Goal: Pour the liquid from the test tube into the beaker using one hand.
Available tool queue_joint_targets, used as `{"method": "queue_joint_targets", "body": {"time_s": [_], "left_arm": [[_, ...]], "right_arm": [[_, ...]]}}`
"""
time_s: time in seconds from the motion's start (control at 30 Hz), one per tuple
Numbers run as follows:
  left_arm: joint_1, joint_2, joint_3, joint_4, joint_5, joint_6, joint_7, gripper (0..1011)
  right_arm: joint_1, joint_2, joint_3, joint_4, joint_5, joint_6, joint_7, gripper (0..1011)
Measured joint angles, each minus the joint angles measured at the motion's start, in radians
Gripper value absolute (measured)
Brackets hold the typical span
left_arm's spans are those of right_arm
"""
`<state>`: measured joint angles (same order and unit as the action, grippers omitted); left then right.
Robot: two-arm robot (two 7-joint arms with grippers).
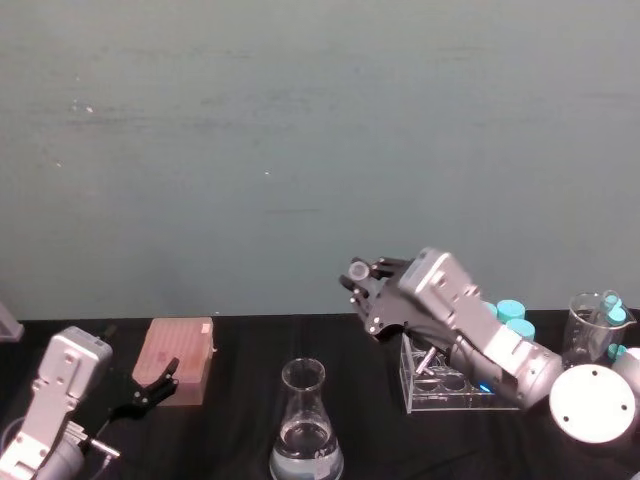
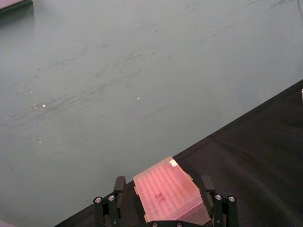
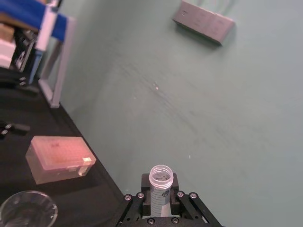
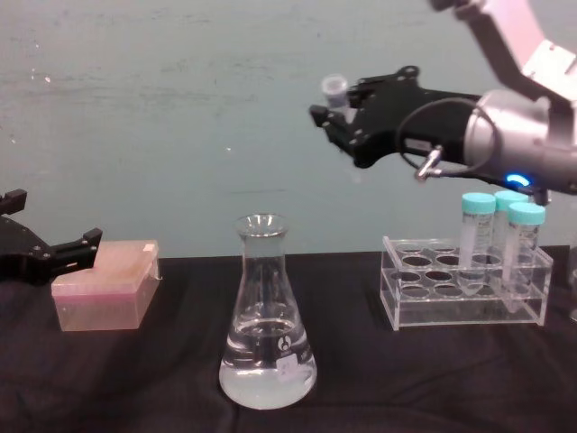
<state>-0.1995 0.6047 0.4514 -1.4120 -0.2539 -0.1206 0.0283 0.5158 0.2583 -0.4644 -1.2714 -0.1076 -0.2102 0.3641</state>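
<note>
Tool on right arm [image 4: 341, 115] raised, test tube [image 4: 335, 88] clamped upright

Flat, diffuse light, moderately bright; shadows faint. Black table cloth [image 4: 135, 388] reads near featureless. Small glints on beaker [image 4: 267, 316] glass and the rack [image 4: 433, 302].

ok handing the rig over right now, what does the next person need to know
Right gripper: shut on the test tube, raised, mouth up, above and right of the beaker.
Left gripper: open, idle, low by the pink box.
Beaker: upright on the table, some clear liquid in it.
Done: tube is lifted. Left: carry it over the beaker's neck, tip it, pour.
</note>
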Motion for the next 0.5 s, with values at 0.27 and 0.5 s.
{"method": "queue_joint_targets", "body": {"time_s": [0.27, 0.5], "left_arm": [[0.0, 0.0, 0.0, 0.0, 0.0, 0.0, 0.0, 1000], [0.0, 0.0, 0.0, 0.0, 0.0, 0.0, 0.0, 1000]], "right_arm": [[0.028, 0.012, -0.066, 0.029, -0.168, -0.08, -0.071, 214], [0.038, 0.023, -0.09, 0.044, -0.257, -0.114, -0.117, 215]]}}
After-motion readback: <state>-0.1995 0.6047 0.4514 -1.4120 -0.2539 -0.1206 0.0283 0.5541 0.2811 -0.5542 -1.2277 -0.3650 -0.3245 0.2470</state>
